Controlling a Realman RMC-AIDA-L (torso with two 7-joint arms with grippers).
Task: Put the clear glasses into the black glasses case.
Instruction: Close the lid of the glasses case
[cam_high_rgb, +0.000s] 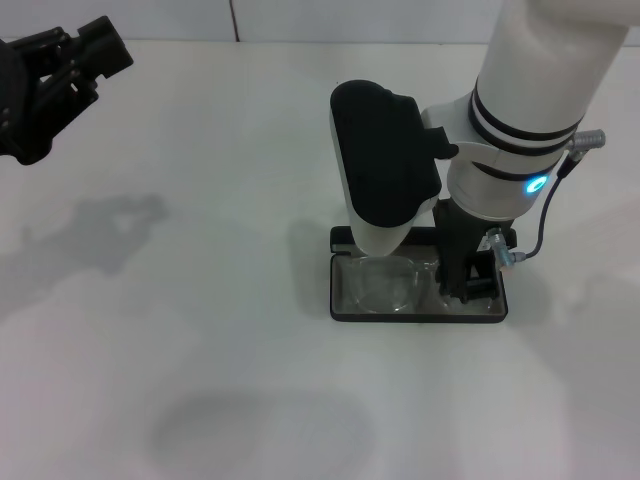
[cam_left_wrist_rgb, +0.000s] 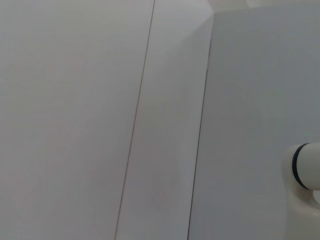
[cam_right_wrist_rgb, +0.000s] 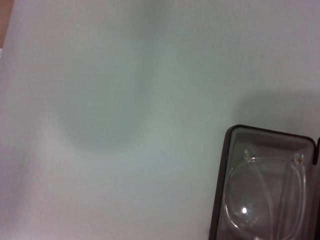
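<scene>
The black glasses case (cam_high_rgb: 420, 317) lies open on the white table, right of centre in the head view. The clear glasses (cam_high_rgb: 385, 285) lie inside it on the grey lining. My right gripper (cam_high_rgb: 466, 285) reaches down into the right end of the case, right at the glasses; the arm's white and black wrist hides the back of the case. The right wrist view shows one corner of the case (cam_right_wrist_rgb: 222, 190) with the glasses (cam_right_wrist_rgb: 265, 200) lying in it. My left gripper (cam_high_rgb: 70, 60) hangs at the far left, well away from the case.
White table (cam_high_rgb: 200, 330) all around the case, with arm shadows on it. The left wrist view shows only white panels and a piece of white arm with a black ring (cam_left_wrist_rgb: 302, 167).
</scene>
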